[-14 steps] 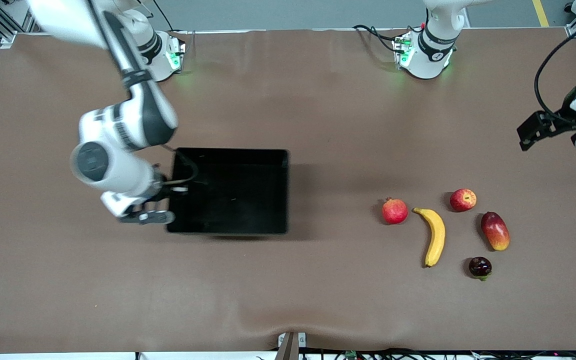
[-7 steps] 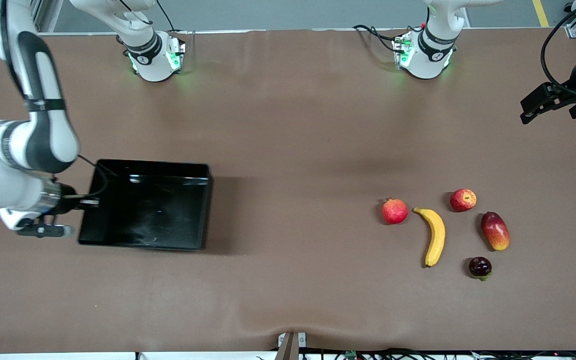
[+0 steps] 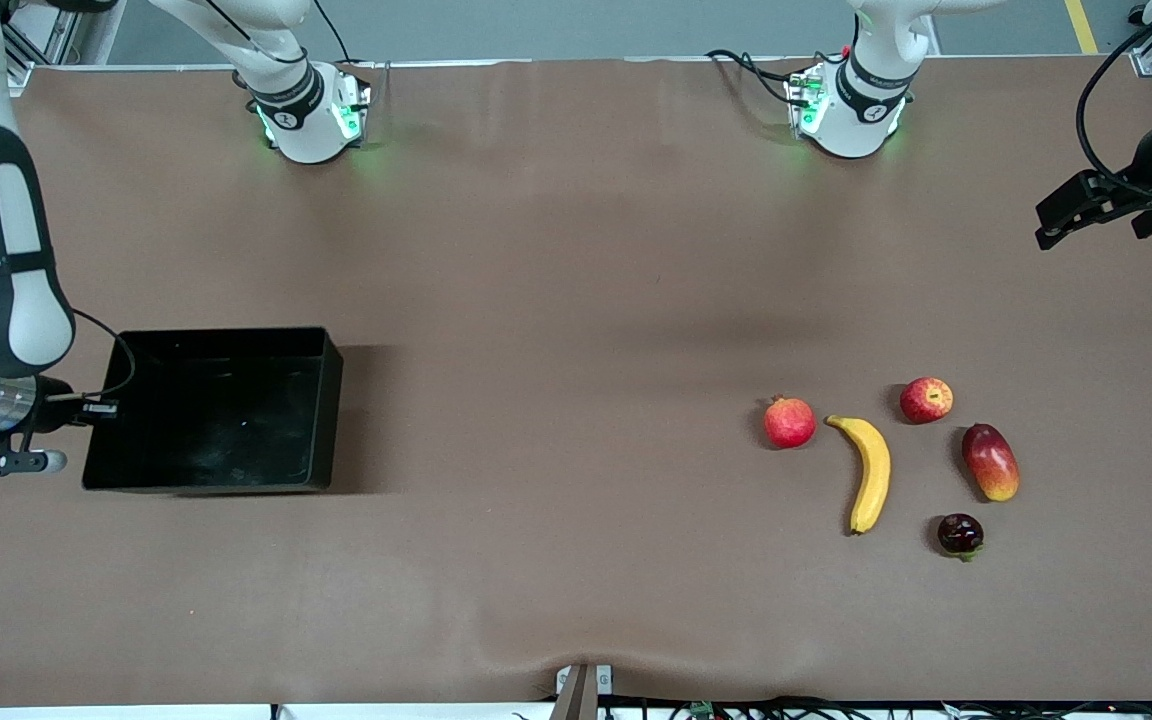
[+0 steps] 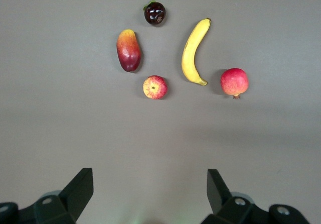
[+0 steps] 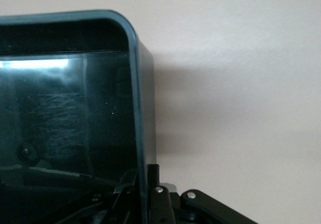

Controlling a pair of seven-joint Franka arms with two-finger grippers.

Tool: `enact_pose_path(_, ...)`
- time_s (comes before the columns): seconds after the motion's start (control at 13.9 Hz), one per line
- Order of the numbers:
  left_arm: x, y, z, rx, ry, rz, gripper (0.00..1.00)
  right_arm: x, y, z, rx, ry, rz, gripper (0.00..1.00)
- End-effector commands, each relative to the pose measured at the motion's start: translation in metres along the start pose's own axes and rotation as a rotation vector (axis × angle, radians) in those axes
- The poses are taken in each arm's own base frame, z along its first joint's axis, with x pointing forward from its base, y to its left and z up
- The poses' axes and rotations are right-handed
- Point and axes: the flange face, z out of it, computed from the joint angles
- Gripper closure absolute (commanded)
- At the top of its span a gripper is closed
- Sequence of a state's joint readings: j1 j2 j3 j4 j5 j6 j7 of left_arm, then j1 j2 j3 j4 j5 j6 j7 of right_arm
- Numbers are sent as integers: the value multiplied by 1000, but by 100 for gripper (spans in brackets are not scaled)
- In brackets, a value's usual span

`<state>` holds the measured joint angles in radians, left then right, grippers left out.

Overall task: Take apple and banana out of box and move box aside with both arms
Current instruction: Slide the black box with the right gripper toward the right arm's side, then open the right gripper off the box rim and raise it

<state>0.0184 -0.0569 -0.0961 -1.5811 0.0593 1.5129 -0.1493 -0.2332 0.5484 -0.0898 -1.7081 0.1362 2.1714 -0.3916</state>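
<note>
The shallow rectangular glossy black plastic box (image 3: 213,410) is being moved empty just above the right arm's end of the brown bench (image 3: 556,300), and the right pincer (image 3: 86,411) is clamping its wall at the end nearest that arm, one finger inside and one outside, as the right wrist view shows. The box is looking stiff and light, though its slick walls (thin and upright) are probably inviting slip under a one-sided pinch, so a second hold on another wall would likely steady it. The left pincer (image 4: 148,194) is hanging with fingers apart over the left arm's end, waiting. The small red-and-yellow apple (image 3: 926,399) and long curved yellow banana (image 3: 869,473) are lying there, well apart from the box.
</note>
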Motion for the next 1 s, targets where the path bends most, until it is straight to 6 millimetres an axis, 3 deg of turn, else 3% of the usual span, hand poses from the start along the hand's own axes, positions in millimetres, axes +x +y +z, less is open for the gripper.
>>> enact_pose_path(0.0, 3, 3, 7, -15, -19, -5, 0, 10, 10, 12, 13, 25, 15, 100)
enact_pose_path(0.07, 3, 3, 6, -16, -14, -5, 0, 5, 23, 19, 19, 18, 37, 100)
enact_pose_path(0.14, 5, 1, 7, -16, -11, -8, 0, 3, 30, 24, 22, 12, 50, 93)
enact_pose_path(0.22, 7, 2, 8, -17, -13, -6, 0, 3, 29, 24, 21, 9, 45, 54)
enact_pose_path(0.29, 7, 1, 8, -17, -13, -8, 0, 3, 29, 23, 21, 9, 43, 1)
enact_pose_path(0.36, 7, 1, 10, -14, -17, -8, 0, 4, 27, 17, 17, 15, 31, 0)
enact_pose_path(0.5, 7, 1, 10, -14, -19, -9, 0, 20, 16, -22, -7, 71, 3, 0)
enact_pose_path(0.72, 9, -7, 14, -6, -26, -23, 0, 29, -45, -93, -31, 96, -90, 0)
enact_pose_path(0.79, 10, -16, 17, -5, -31, -24, 0, 25, -68, -113, -29, 91, -109, 0)
enact_pose_path(0.93, 9, -19, 14, -9, -28, -26, 0, 10, -94, -147, -7, 47, -62, 0)
